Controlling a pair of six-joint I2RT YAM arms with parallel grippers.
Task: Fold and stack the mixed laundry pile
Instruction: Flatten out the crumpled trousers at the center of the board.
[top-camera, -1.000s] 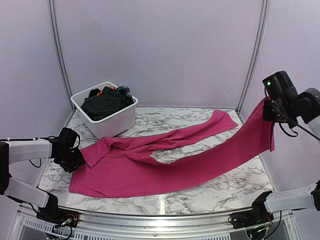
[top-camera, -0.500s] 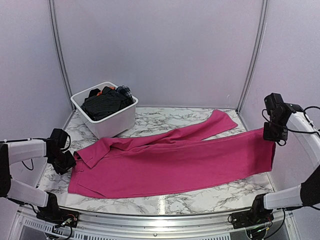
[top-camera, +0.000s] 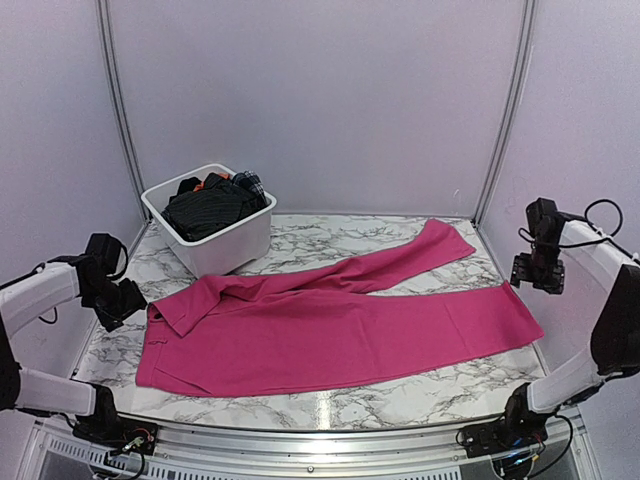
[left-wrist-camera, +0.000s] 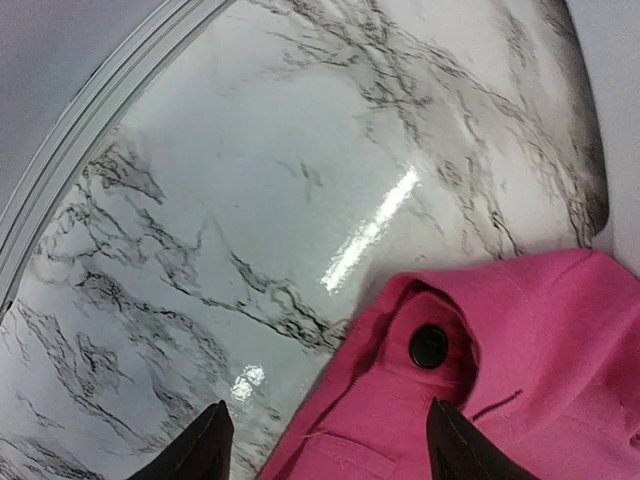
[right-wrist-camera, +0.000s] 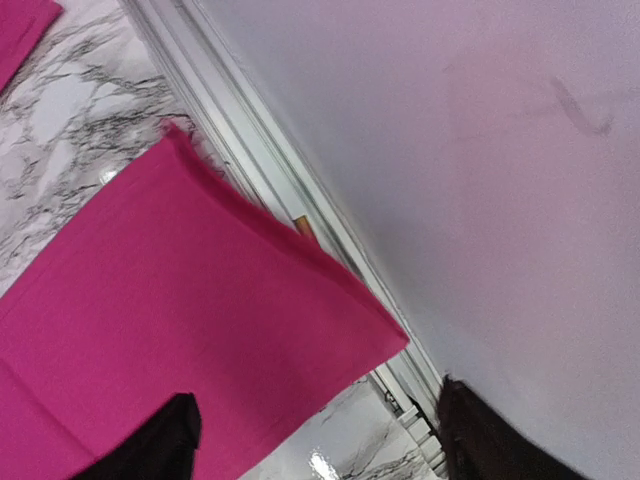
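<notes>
Releasing done: the large magenta-pink cloth (top-camera: 330, 330), a second ago hanging stretched from the right arm, now lies spread flat on the counter (top-camera: 440, 375), waistband left, hems right. Left fingers (top-camera: 128, 300) stand apart beside the buttoned waistband, holding nothing. Right fingers (top-camera: 537, 278) are also spread and empty, above the near hem. Likely ready for a first fold. White tub (top-camera: 235, 245), back-left, holds the black pinstriped shirt (top-camera: 205, 210), orange garment (top-camera: 212, 181) and plaid piece (top-camera: 250, 183), all unfolded.
</notes>
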